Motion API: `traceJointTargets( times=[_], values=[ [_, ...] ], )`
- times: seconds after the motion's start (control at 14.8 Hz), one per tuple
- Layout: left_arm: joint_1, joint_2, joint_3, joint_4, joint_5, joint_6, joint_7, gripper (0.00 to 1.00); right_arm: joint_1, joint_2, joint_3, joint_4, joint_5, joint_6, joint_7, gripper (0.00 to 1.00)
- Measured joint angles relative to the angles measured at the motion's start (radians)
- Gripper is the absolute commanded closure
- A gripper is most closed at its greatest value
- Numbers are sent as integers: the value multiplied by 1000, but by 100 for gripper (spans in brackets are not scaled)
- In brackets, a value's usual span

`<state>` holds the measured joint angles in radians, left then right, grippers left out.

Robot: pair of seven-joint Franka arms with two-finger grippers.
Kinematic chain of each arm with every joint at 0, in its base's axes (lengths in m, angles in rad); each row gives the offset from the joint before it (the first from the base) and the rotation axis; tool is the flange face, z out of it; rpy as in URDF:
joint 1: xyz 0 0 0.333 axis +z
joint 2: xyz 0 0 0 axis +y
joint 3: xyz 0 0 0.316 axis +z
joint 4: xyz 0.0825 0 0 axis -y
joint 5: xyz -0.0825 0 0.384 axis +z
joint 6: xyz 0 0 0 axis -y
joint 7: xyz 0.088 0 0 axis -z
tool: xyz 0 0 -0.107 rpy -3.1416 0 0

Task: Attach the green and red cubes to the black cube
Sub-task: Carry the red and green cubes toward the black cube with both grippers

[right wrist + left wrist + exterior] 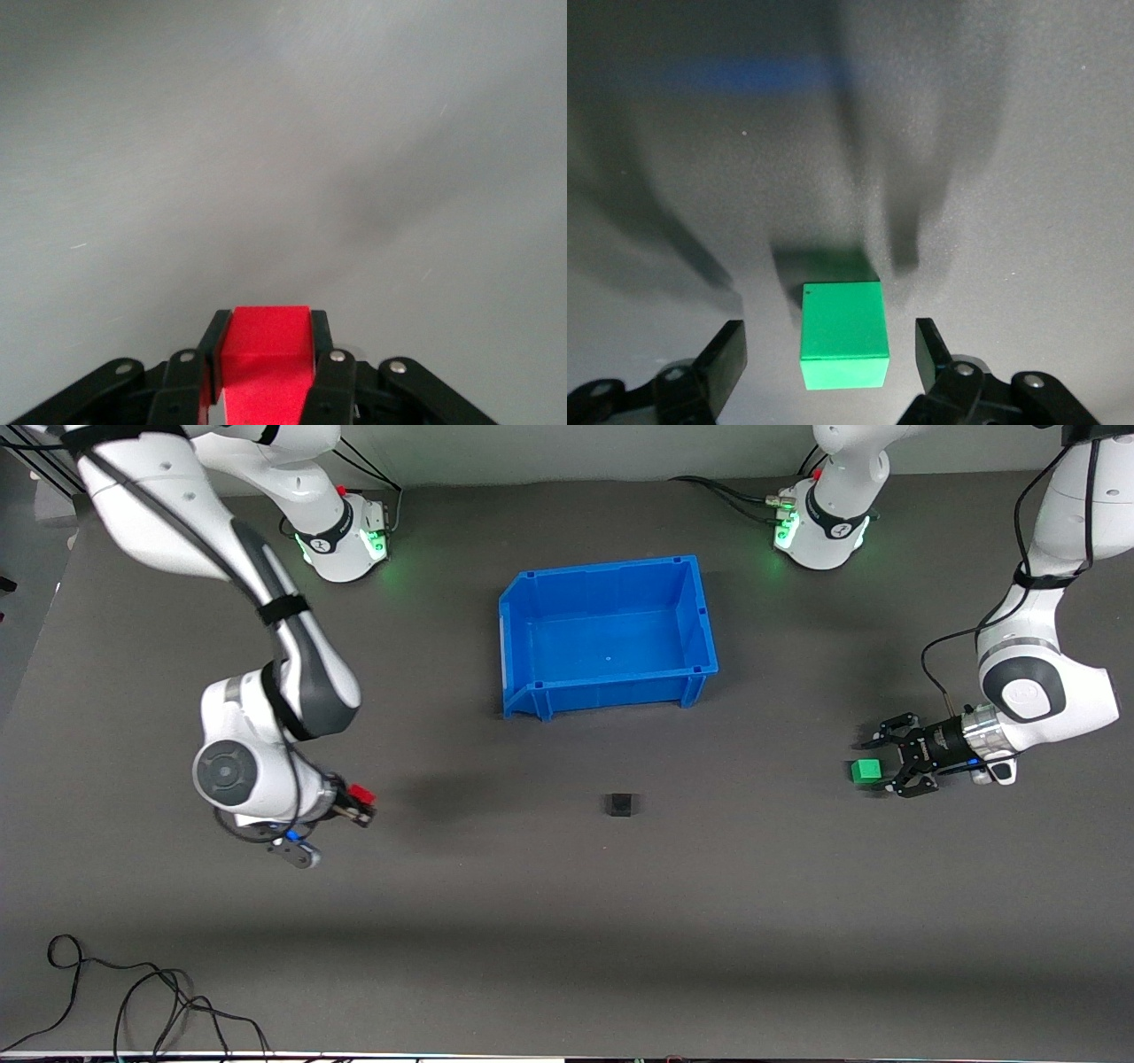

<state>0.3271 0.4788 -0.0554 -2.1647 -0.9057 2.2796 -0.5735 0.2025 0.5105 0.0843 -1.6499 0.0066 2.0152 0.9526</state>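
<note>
The black cube (620,804) sits on the grey mat, nearer to the front camera than the blue bin. The green cube (866,771) lies on the mat toward the left arm's end of the table. My left gripper (879,766) is low at the mat, open, with a finger on each side of the green cube (843,332) and a gap on both sides (829,345). My right gripper (361,804) is shut on the red cube (361,793) and holds it over the mat toward the right arm's end. In the right wrist view the red cube (266,341) is clamped between the fingers (215,343).
An open blue bin (611,691) stands mid-table, farther from the front camera than the black cube. A loose black cable (133,992) lies on the mat near the front edge at the right arm's end.
</note>
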Motion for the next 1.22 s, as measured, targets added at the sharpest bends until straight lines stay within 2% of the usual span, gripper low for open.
traceJointTargets(
  times=[0.14, 0.27, 0.47, 0.68, 0.81, 0.88, 1.02, 1.22],
  values=[
    [0, 0, 1, 0, 0, 1, 0, 76, 35, 39, 1, 35, 50, -6, 117, 83],
    [0, 0, 1, 1, 0, 3, 0, 82, 74, 109, 1, 87, 92, 1, 242, 83],
    [-1, -2, -1, 10, -3, 3, 0, 82, 161, 215, 3, 190, 109, 11, 450, 83],
    [-52, -11, -7, 58, -8, 0, -71, 82, 239, 261, -1, 245, 109, 32, 567, 83],
    [-130, -19, -12, 103, -8, -1, -160, 83, 240, 262, -7, 254, 109, 18, 573, 83],
    [-175, -26, -13, 119, -8, -1, -190, 87, 236, 257, -11, 259, 109, -21, 573, 83],
    [-251, -37, -19, 133, -11, -1, -219, 87, 228, 231, -11, 276, 110, -133, 573, 83],
    [-309, -38, -60, 137, -15, 10, -220, 87, 227, 201, -12, 307, 110, -167, 574, 83]
  ],
)
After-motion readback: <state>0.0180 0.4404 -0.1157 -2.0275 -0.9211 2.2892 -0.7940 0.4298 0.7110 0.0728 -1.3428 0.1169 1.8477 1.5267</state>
